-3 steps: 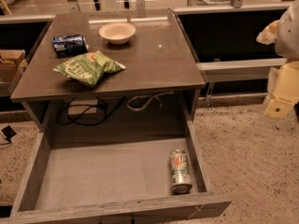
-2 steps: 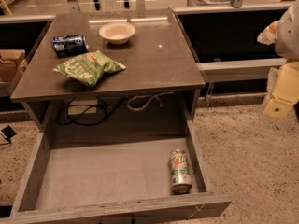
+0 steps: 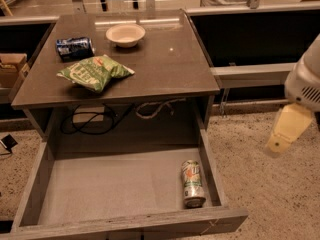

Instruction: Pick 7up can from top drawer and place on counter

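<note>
The 7up can (image 3: 193, 183) lies sideways, front right in the top drawer (image 3: 110, 184); likely light, slick, dentable, so pinch across its middle; gripper (image 3: 288, 129) hangs far right, opening you cannot tell.

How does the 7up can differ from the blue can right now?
The 7up can is green and silver; the blue can is dark blue. The 7up can lies in the open drawer, at its right side; the blue can lies on the counter, at its back left. The 7up can points front to back; the blue can lies crosswise. Both lie on their sides; the gripper hangs off to the right.
</note>
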### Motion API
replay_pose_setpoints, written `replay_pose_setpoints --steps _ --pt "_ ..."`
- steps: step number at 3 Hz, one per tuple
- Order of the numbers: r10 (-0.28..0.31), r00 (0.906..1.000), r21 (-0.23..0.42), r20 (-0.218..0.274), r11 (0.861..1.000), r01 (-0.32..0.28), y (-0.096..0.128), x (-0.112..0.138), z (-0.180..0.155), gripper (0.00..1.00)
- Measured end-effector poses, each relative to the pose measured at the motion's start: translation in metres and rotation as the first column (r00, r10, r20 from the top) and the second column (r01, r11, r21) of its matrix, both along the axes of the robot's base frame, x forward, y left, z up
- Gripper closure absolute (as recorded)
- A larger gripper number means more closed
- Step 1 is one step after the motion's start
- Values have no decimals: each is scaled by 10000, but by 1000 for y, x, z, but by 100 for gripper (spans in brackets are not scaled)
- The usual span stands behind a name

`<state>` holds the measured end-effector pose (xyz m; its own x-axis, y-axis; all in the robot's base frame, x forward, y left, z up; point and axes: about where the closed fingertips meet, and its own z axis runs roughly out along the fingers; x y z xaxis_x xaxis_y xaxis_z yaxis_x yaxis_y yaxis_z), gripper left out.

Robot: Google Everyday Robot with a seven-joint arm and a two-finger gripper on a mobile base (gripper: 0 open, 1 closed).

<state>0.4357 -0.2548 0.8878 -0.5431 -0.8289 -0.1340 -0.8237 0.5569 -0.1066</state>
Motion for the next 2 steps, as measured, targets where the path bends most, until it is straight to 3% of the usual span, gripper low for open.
replay_pose_setpoints --steps 1,2 --pt "-1327 9811 -8 -1406 9910 1340 -29 -11 -65 0" --pt "-1485 9739 334 -1719 9871 1564 -24 -9 -73 0"
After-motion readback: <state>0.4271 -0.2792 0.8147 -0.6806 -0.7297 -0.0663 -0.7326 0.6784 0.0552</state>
